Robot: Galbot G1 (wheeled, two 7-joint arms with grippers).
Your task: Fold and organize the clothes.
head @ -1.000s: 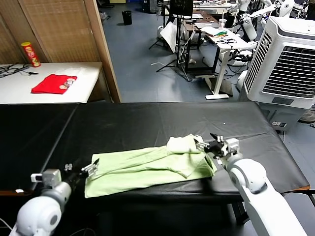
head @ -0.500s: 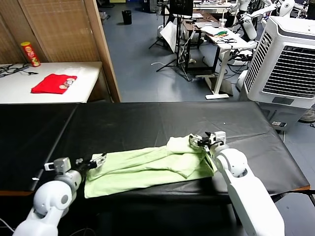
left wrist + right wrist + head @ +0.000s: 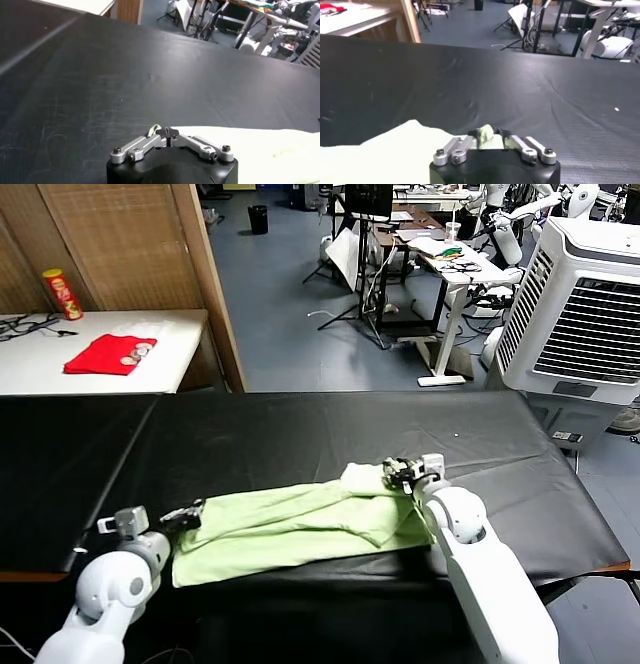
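Rumpled pale-green T-shirt (image 3: 300, 524), loosely folded lengthwise, pinched by left hand (image 3: 190, 513) and right hand (image 3: 400, 474).

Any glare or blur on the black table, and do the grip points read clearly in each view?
Head view: soft sheen on the black table cover, pale green T-shirt sharp. Left wrist view: diffuse glare across the cover, left gripper pinching a green edge. Right wrist view: sheen too, right gripper pinching green cloth; background soft.

A black bench (image 3: 300, 434) filled the foreground. Behind it lay a blue-grey floor (image 3: 290, 294) — a white side table (image 3: 180, 334) and wooden screen (image 3: 130, 244) to the left, a white air cooler (image 3: 585, 314) to the right — with cluttered desks (image 3: 450, 254) farther back.
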